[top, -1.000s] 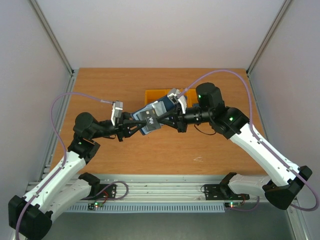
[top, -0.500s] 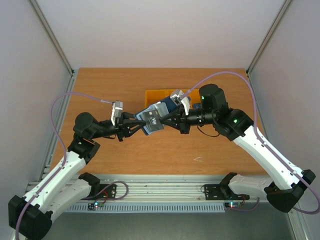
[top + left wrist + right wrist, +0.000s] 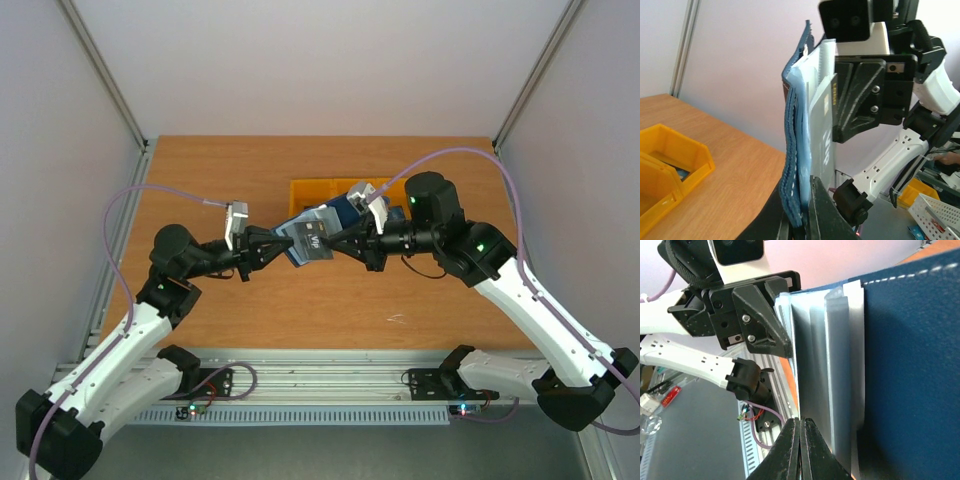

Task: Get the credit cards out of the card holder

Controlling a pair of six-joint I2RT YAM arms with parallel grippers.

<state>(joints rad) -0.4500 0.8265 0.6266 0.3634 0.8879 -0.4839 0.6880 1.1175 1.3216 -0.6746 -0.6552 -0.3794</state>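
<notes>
Wood-grain table [image 3: 200, 300] supports the setup, and the left arm [image 3: 150, 300] and the right arm [image 3: 520, 290] both reach inward over its middle. Behind their meeting point, an orange bin [image 3: 310, 188] stands on the table toward the far edge. The card holder [image 3: 345, 212] is suspended above the table between the two grippers. It is folded open, with the navy outer face toward the right arm and the blue-grey sleeves toward the left arm. A dark card [image 3: 308, 243] with pale lettering sits in the open inner face. The left gripper [image 3: 278, 245] is fully closed, its fingers [image 3: 815, 210] pinching the holder's blue-grey edge. The right gripper [image 3: 338, 240] is also fully closed, its fingertips [image 3: 790, 450] meeting on the edge of the dark card.
</notes>
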